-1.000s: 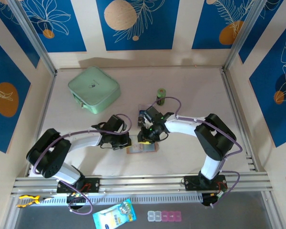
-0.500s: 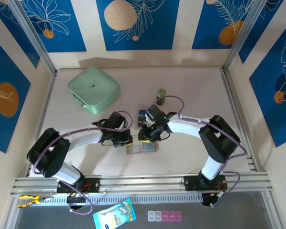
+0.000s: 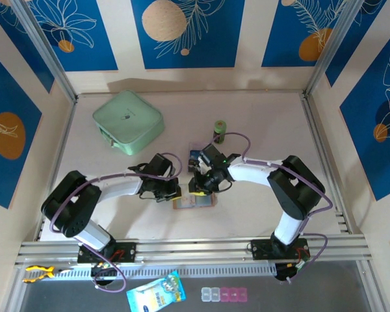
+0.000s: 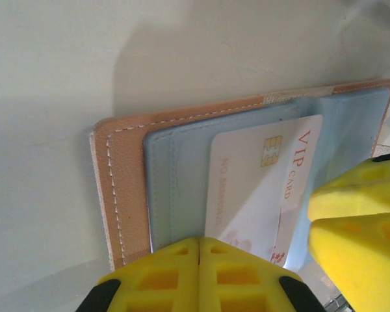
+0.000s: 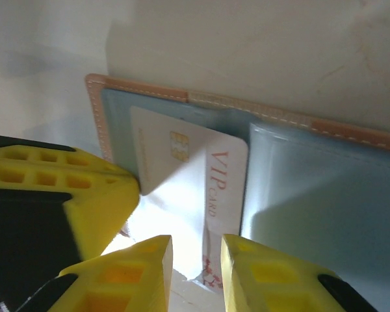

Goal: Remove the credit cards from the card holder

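The card holder point(image 3: 194, 201), tan with pale blue-grey sleeves, lies open on the table between both grippers. A white credit card point(image 4: 260, 175) marked VIP, with a gold chip, sticks partly out of a sleeve point(image 4: 175, 182). My left gripper point(image 4: 199, 250) is shut, its tips pressed on the holder's near edge point(image 3: 173, 192). My right gripper point(image 5: 196, 273) stands over the card's point(image 5: 201, 175) free end with a narrow gap between its fingers point(image 5: 260, 273). The card's corner shows in that gap, and neither pad clamps it. In the left wrist view the right gripper's fingers point(image 4: 357, 208) are at the right.
A mint-green square case point(image 3: 128, 121) sits at the back left. A small green bottle point(image 3: 219, 130) stands behind the right gripper point(image 3: 200, 187), with a small clear item point(image 3: 195, 155) close by. A blue packet point(image 3: 156, 294) and a pill organiser point(image 3: 224, 294) lie below the rail.
The left arm has edged slightly toward the card holder. The right gripper's jaws have stayed about as far open over the card. The holder has not moved.
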`<state>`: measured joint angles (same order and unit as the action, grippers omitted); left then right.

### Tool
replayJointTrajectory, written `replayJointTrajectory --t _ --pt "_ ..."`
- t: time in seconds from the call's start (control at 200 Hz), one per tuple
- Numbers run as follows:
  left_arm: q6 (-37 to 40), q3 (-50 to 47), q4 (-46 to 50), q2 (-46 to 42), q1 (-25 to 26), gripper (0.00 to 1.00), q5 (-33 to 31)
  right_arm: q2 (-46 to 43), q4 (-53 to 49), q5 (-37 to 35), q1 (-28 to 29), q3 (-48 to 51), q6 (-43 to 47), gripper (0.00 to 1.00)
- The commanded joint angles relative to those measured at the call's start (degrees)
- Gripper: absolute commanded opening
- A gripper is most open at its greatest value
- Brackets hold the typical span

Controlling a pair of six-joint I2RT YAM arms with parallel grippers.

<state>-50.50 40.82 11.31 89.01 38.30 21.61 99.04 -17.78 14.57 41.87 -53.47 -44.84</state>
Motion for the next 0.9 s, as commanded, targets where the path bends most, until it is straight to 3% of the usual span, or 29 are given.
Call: replayJointTrajectory --t 0.0,0.895 --pt "0.5 -1.7 1.5 0.6 0.1 0.0 -0.3 0.9 -0.9 0.0 -0.3 0.7 0.4 0.27" --pt "0.1 -2.1 1.4 0.7 0.1 0.0 -0.2 -0.1 10.2 8.4 -1.7 6.2 -3.4 0.16"
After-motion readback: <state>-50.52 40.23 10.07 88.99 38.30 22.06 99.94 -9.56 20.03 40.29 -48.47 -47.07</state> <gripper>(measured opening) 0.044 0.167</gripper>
